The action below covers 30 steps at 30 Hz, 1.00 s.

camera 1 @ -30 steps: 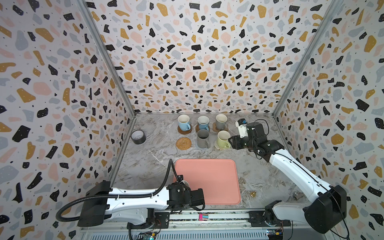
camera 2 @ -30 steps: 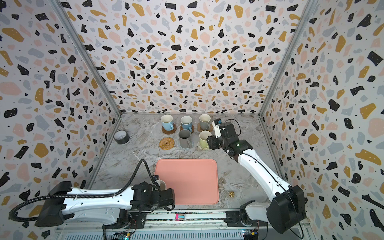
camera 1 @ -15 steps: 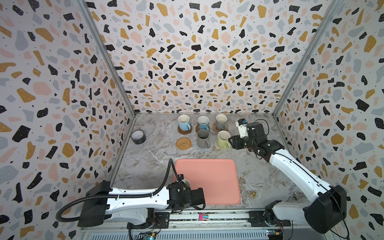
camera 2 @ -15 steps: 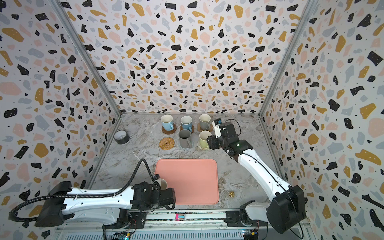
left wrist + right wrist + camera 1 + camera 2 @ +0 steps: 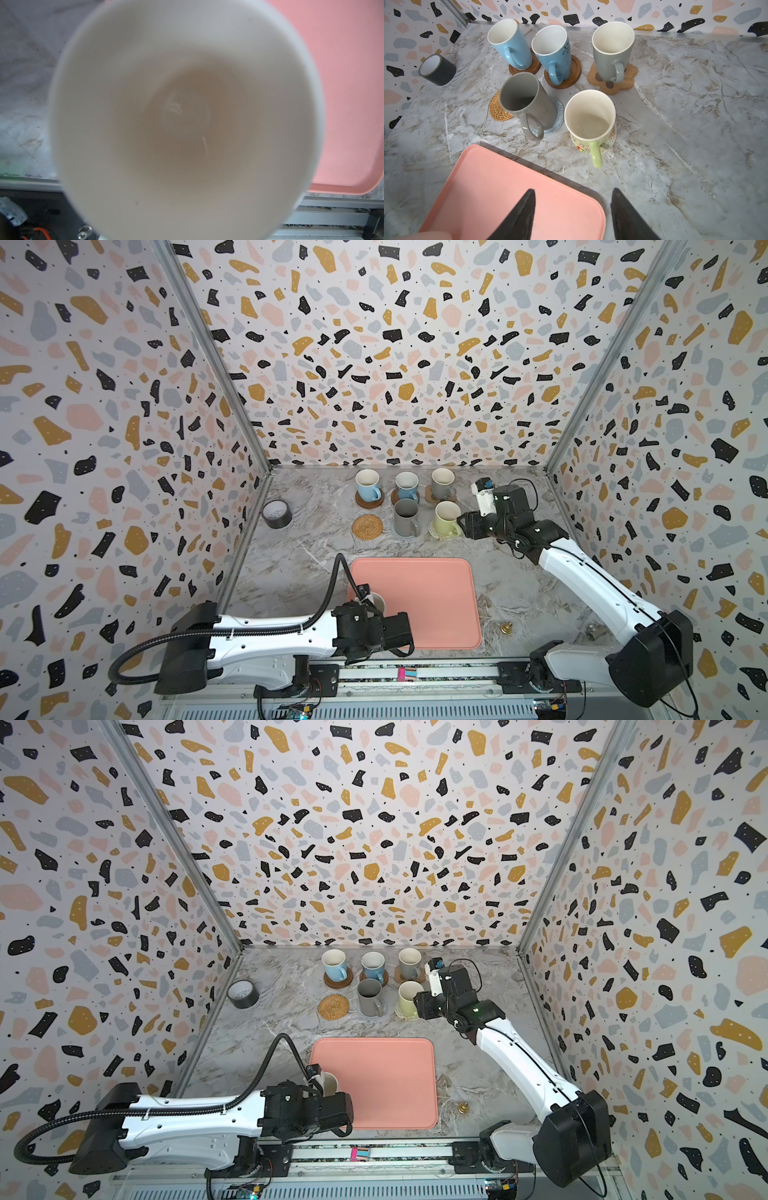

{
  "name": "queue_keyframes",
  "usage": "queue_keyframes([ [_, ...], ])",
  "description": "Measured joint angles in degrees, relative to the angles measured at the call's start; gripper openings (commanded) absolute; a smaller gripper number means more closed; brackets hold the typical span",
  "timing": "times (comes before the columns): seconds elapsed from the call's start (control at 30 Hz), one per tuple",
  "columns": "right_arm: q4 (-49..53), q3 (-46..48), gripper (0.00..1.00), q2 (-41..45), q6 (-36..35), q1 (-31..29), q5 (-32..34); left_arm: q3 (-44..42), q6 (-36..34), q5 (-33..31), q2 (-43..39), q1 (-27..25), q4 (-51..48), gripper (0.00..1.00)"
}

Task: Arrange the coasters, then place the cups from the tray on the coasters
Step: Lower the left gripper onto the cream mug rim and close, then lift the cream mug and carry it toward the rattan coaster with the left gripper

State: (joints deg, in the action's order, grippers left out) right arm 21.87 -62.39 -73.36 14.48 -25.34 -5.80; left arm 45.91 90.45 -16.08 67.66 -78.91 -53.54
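Five cups stand on coasters at the back: light blue, deeper blue, grey-beige, dark grey and light green. The tan rattan coaster lies bare beside the dark grey cup. A pale pink cup is held just above the near left corner of the salmon tray. My left gripper is shut on this cup, whose cream inside fills the left wrist view and hides the jaws. My right gripper hangs open and empty, high over the tray's far right corner.
A dark grey tape roll stands by the left wall. A small brass piece lies on the marble right of the tray. Patterned walls close in the left, back and right; a metal rail runs along the front.
The left jaws have raised the cup a little. The right arm has not visibly shifted, and the cups at the back stand as before.
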Motion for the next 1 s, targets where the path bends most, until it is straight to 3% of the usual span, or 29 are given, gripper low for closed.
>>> queue_keyframes([
  [0.33, 0.02, 0.04, 0.6, 0.02, 0.04, 0.0, 0.02, 3.85, -5.03, -2.1, 0.0, 7.56, -0.81, 0.16],
  [0.67, 0.55, 0.04, 0.6, 0.26, 0.04, 0.0, 0.22, 10.4, -17.81, -3.43, 5.68, 19.98, -0.13, 0.16],
  [1.0, 0.76, 0.09, 0.6, 2.51, 0.09, 0.22, 0.66, 18.6, -29.22, -3.58, 14.32, 28.85, 3.02, 0.16],
])
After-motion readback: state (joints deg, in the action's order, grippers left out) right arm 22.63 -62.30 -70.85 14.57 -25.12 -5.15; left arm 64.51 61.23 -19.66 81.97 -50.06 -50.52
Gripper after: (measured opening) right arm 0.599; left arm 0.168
